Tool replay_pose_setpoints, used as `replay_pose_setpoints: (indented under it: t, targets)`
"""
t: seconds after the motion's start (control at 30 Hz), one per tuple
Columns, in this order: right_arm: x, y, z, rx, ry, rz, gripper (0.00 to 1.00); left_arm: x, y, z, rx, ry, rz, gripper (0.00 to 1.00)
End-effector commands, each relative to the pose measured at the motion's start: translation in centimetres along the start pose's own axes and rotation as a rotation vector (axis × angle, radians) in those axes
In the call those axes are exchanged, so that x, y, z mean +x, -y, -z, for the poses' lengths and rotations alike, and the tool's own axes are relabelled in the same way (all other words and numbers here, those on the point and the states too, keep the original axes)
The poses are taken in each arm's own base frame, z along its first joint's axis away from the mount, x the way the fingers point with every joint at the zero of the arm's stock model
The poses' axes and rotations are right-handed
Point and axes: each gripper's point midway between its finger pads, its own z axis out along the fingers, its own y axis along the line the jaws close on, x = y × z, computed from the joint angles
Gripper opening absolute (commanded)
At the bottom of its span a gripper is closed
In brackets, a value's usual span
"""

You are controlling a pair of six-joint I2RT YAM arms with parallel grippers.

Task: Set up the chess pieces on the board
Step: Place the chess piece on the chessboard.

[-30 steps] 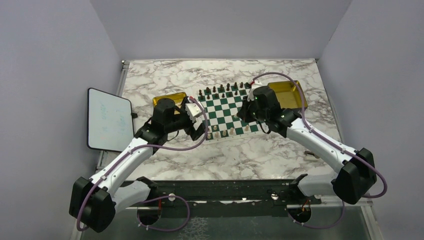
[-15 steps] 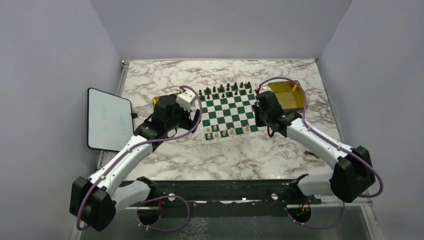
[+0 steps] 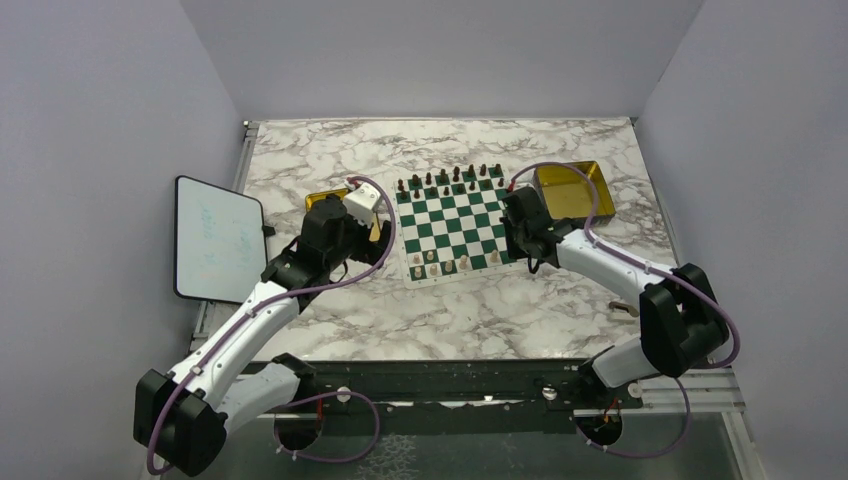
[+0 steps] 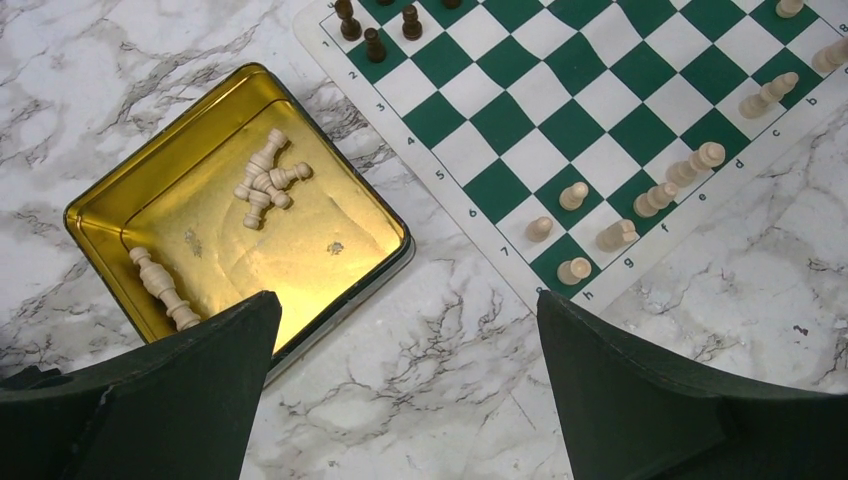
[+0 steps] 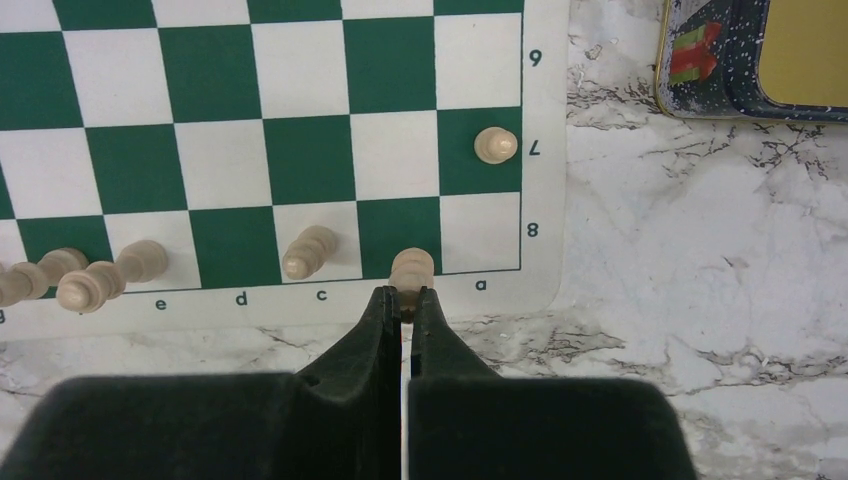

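The right pincer (image 5: 400,303), closed, holds a cream piece (image 5: 411,266) on the board (image 5: 545,200) by its top.

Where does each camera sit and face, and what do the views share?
Top external: above and behind, looking down on the board; left arm and right arm show.
Left wrist: looks down on the gold tray beside the board; open left gripper at bottom.
Right wrist: looks down at a cream piece on the board's edge row; shut right gripper at bottom.
Shared: all three see the board.
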Motion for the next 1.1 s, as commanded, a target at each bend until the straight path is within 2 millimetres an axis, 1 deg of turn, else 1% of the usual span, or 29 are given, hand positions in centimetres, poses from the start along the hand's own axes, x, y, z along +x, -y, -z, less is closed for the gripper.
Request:
replay_pose_setpoints:
  t: [0.0, 0.2, 0.57, 0.7, 0.87, 1.07]
  targets:
    - [-0.1, 0.0, -0.9, 0.002, 0.026, -0.031, 0.01, -0.5, -0.7, 0.0, -0.038, 0.03, -0.004, 0.99]
    - [0.6, 0.0, -1.7, 0.001, 0.0, -0.038, 0.01, -0.5, -0.3, -0.1, -0.022, 0.024, 0.006, 0.99]
    - [0.5, -0.2, -2.2, -0.029, -0.032, -0.069, 0.01, -0.3, -0.1, -0.3, -0.011, 0.017, 0.006, 0.99]
    - [0.8, -0.2, -2.5, -0.031, -0.049, -0.069, 0.01, -0.1, 0.0, -0.5, -0.005, 0.012, 0.004, 0.99]
    - [0.9, -0.4, -2.6, -0.039, -0.056, -0.072, 0.01, 0.0, 0.0, -0.5, -0.002, 0.006, 0.003, 0.99]
    - [0.6, -0.2, -2.5, -0.029, -0.07, -0.066, 0.01, 0.3, 0.0, -0.6, -0.001, -0.003, 0.0, 0.99]
